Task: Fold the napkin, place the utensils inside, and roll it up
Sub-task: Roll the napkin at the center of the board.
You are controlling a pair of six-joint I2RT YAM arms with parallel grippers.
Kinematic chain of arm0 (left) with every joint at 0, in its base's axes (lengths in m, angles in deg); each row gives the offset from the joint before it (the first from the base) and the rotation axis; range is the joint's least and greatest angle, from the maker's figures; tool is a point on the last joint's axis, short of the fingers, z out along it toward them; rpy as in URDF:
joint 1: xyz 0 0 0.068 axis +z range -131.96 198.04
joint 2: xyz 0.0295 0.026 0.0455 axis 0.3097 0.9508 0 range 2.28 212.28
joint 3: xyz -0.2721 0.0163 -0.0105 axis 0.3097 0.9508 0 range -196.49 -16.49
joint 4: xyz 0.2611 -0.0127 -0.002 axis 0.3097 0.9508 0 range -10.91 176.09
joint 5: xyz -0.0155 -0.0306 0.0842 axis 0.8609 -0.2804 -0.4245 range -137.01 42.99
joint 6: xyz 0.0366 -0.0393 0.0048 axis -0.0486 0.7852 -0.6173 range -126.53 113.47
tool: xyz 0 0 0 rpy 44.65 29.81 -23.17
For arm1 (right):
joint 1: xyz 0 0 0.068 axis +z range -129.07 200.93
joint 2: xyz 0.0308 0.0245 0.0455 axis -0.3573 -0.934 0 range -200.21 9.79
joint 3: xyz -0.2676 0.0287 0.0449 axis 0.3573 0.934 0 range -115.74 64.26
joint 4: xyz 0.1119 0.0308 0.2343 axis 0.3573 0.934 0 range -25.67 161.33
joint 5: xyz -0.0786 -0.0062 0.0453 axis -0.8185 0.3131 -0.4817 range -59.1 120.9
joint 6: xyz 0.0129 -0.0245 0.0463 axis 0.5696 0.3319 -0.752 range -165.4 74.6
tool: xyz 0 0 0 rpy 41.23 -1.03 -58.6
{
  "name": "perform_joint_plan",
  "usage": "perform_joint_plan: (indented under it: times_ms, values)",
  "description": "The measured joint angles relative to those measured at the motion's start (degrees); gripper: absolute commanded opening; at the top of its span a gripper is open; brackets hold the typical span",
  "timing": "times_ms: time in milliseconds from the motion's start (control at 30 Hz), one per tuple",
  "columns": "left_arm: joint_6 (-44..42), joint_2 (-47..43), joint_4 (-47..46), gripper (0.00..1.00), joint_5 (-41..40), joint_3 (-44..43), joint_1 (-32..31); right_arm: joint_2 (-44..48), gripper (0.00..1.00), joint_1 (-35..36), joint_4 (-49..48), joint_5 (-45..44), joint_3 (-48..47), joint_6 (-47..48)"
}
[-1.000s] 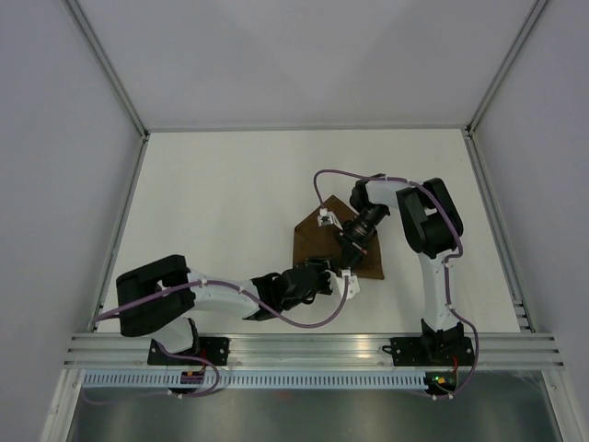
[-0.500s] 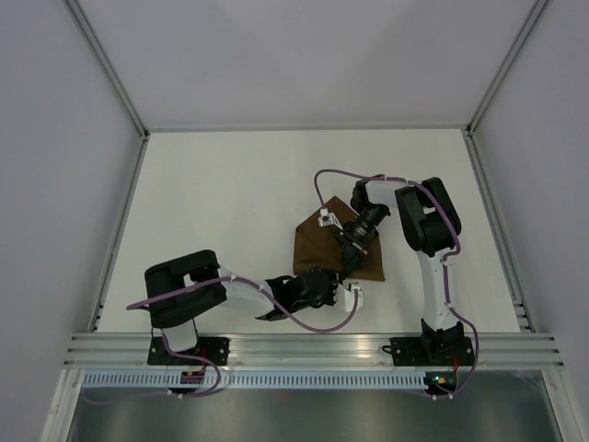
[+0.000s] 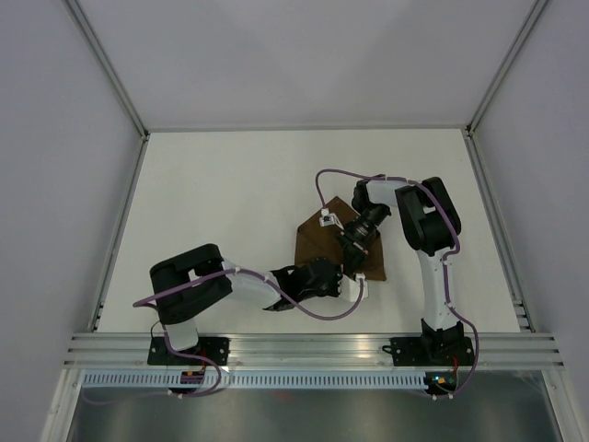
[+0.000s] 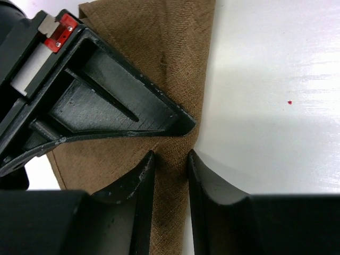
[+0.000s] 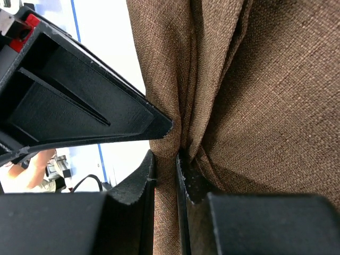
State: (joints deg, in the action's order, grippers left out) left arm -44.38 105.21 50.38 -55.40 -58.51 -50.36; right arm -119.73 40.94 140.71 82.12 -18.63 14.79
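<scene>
Firmly, the right claw (image 5: 164,156) pinches a napkin (image 5: 255,79) fold — the left claw (image 4: 171,154) straddles its edge, narrowly parted.

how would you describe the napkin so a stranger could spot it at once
On the white table, look right of centre, toward the near edge. The napkin is the dark-brown cloth lying there, coming to a point on its far side. It is the only brown, woven thing on that pale surface.

Napkin (image 3: 311,245) on table (image 3: 230,193), right of centre, toward near edge.
</scene>
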Motion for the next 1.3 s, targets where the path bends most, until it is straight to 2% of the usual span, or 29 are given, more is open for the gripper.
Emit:
perform_joint_plan:
  times_ms: [33, 133, 267, 400, 567, 733, 867, 1033, 1167, 1300]
  values:
    - [0.0, 0.0, 1.0, 0.05, 0.7, -0.5, 0.3, 0.0, 0.26, -0.1, 0.1, -0.1, 0.0, 0.0]
    - [0.0, 0.0, 4.0, 0.02, 3.4, -2.1, 1.0, 0.2, 0.43, -0.3, 0.7, 0.0, 0.0, -0.3]
    - [0.2, 0.1, 10.0, 0.02, 8.0, -5.3, 2.5, 2.2, 0.53, -0.7, 1.2, -0.2, 0.2, -1.0]
    - [2.5, 0.4, 16.7, 0.02, 15.0, -9.1, 4.9, 7.1, 0.56, -3.1, -2.7, 0.0, 0.2, -2.3]
    - [7.1, 0.6, 23.1, 0.02, 25.2, -12.4, 8.7, 17.7, 0.56, -10.0, -14.2, 0.7, 0.6, -12.7]
    - [12.6, 4.2, 31.1, 0.02, 35.6, -18.6, 13.5, 29.2, 0.55, -19.2, -29.9, 1.6, 5.5, -24.8]
    - [16.6, 8.9, 37.6, 0.02, 44.0, -25.0, 17.3, 36.9, 0.56, -24.5, -35.5, 1.7, 10.9, -26.0]
    - [20.0, 13.4, 43.1, 0.02, 52.7, -30.2, 20.7, 49.9, 0.55, -21.8, -37.2, -1.4, 23.0, -20.4]
    - [21.9, 16.8, 47.1, 0.02, 58.2, -33.6, 22.5, 59.6, 0.57, -15.2, -38.2, -5.7, 32.8, -14.2]
    - [23.3, 19.1, 50.1, 0.02, 62.3, -35.5, 23.5, 66.3, 0.6, -7.3, -41.0, -10.3, 41.2, -11.8]
